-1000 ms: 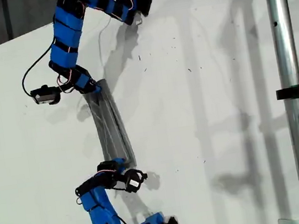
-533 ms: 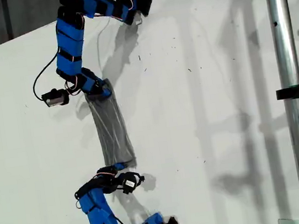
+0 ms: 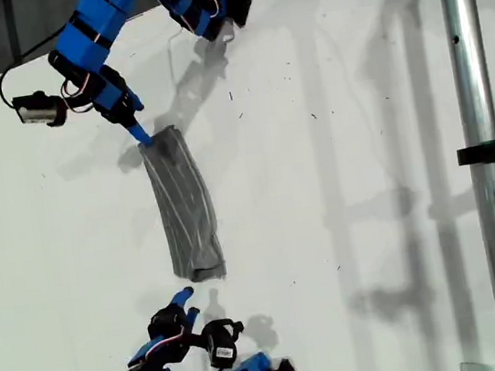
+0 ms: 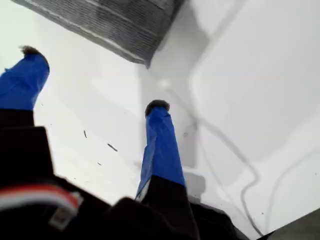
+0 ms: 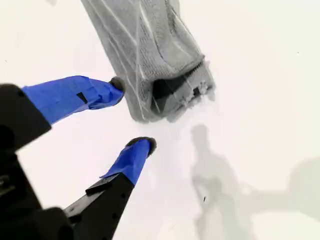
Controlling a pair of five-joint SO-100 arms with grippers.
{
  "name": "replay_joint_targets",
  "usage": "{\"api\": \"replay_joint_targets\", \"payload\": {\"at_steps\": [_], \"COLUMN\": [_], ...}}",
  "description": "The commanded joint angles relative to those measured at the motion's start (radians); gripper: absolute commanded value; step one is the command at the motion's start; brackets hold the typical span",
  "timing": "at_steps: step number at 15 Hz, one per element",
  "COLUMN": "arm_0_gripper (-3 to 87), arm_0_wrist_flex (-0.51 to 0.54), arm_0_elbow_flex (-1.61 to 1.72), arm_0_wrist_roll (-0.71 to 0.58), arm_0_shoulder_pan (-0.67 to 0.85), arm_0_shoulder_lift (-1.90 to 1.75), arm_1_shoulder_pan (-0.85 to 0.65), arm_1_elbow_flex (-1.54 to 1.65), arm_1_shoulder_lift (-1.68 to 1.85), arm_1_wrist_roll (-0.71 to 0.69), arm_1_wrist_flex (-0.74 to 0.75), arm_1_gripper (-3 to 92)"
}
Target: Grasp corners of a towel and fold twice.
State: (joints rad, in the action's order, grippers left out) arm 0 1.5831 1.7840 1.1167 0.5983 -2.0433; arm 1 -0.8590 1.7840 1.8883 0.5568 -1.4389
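My second gripper [image 5: 132, 114]: fingers [image 5: 75, 95] spread apart, holding nothing, one tip just beside the near end of the towel [image 3: 184, 204]. That end is folded over on itself (layers gape slightly in the second wrist view). The towel lies flat on the white bench [image 3: 339, 182] as a narrow strip, closer to the bench edge on the exterior view's left. At its far end, my first gripper [image 4: 94, 77] hangs with fingers [image 4: 160, 145] open and empty, towel corner [image 4: 145, 60] just ahead.
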Motion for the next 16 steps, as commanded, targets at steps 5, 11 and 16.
{"api": "replay_joint_targets", "payload": {"at_steps": [5,11,16], "arm_0_gripper": [14.5,0.4,-2.6], "arm_0_wrist_flex": [-0.083,-0.339,-0.276], "arm_0_elbow_flex": [0.528,1.049,1.172], "arm_0_wrist_roll": [0.232,0.380,0.413], "arm_0_shoulder_pan": [-0.347,-0.575,-0.563], "arm_0_shoulder_lift": [-0.969,-1.253,-1.431], "arm_1_shoulder_pan": [-0.037,-0.049,-0.067], "arm_1_elbow_flex": [0.373,0.471,0.342], "arm_1_shoulder_lift": [0.520,0.523,-0.095], "arm_1_wrist_roll": [0.265,0.241,0.176], "arm_1_wrist_flex": [-0.028,0.126,0.558], "arm_1_gripper": [46.6,46.5,46.9]}}
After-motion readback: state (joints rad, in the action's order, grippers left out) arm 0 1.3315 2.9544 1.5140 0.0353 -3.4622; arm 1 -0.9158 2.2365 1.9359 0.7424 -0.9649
